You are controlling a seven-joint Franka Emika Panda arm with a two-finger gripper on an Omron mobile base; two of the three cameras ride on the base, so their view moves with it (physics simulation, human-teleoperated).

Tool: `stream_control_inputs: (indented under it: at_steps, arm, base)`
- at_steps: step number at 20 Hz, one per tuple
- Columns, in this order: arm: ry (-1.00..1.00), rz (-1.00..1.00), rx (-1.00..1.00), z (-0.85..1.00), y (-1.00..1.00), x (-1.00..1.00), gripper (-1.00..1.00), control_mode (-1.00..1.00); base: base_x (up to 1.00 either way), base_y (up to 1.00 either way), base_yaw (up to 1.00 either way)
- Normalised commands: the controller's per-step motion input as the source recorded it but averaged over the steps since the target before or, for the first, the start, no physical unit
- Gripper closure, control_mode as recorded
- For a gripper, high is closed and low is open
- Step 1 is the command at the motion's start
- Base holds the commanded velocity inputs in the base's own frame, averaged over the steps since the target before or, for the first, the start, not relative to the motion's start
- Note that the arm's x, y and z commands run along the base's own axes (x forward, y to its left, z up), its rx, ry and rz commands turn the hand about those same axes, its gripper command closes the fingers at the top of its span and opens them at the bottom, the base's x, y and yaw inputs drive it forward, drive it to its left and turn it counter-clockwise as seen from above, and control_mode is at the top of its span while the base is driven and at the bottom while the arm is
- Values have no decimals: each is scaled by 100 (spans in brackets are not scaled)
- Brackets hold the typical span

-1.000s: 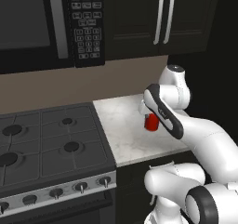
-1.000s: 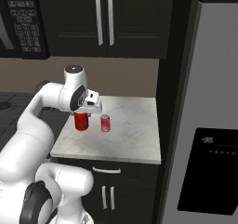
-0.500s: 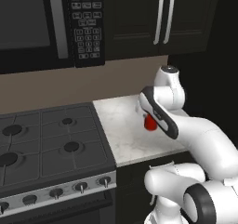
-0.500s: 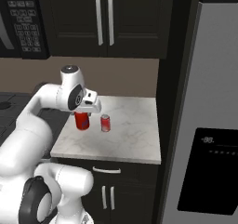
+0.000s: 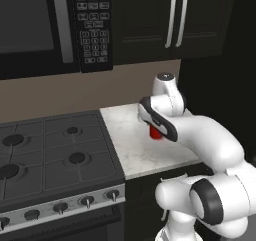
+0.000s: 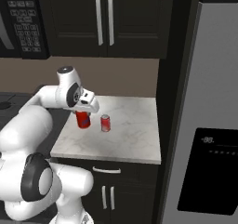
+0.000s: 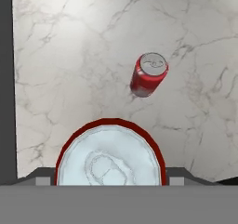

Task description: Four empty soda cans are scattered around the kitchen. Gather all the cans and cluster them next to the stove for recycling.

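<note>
Fingers (image 7: 110, 174) clamped on red can (image 6: 83, 120); second red can (image 6: 105, 122) just beside, upright on marble counter (image 6: 132, 139).

You are looking at a rendered home kitchen. A wide black gas stove with dark burner grates and silver knobs (image 5: 50, 160) stands beside a white marble-patterned surface (image 6: 125, 135). Above the stove hangs a black microwave with a grey keypad (image 5: 55, 25). Dark wooden wall cupboards with long silver handles (image 6: 104, 18) sit over a plain tan backsplash (image 6: 121, 81), and matching dark base cupboards (image 6: 111, 190) sit under the surface. At your right rises a tall grey refrigerator with a black dispenser panel (image 6: 209, 125).
</note>
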Motion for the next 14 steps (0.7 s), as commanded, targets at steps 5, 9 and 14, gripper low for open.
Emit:
stream_control_inputs:
  at_steps: [5, 9, 14]
  arm:
    - [3, -7, 1, -23, 1, 35, 100, -100]
    - [2, -1, 12, -26, 0, 32, 100, -100]
    - [1, 0, 11, -32, 4, 20, 100, -100]
  base:
    - [0, 0, 0]
    - [0, 0, 0]
    - [0, 0, 0]
